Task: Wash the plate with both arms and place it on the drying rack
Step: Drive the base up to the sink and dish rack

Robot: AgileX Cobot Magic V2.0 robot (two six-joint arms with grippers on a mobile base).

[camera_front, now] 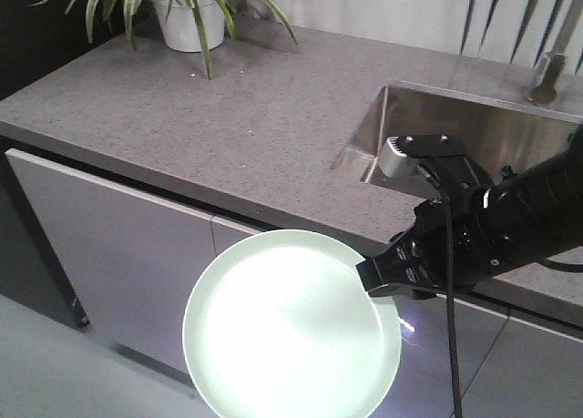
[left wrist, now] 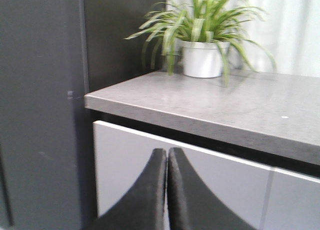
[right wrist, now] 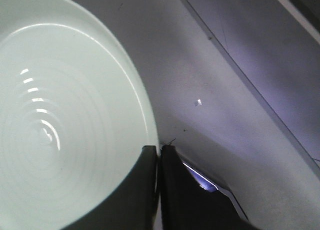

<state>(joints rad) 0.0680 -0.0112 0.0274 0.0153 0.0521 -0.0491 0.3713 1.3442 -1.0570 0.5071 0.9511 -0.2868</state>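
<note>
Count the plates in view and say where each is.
1. The plate is gripped at its rim by the right gripper, in front of the cabinet below the counter. More could lie hidden in the sink.

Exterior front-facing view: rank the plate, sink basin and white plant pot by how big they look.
1. plate, though it is nearest the camera, which inflates it.
2. sink basin, partly hidden by the right arm and cut off by the frame edge.
3. white plant pot, clearly smallest.
</note>
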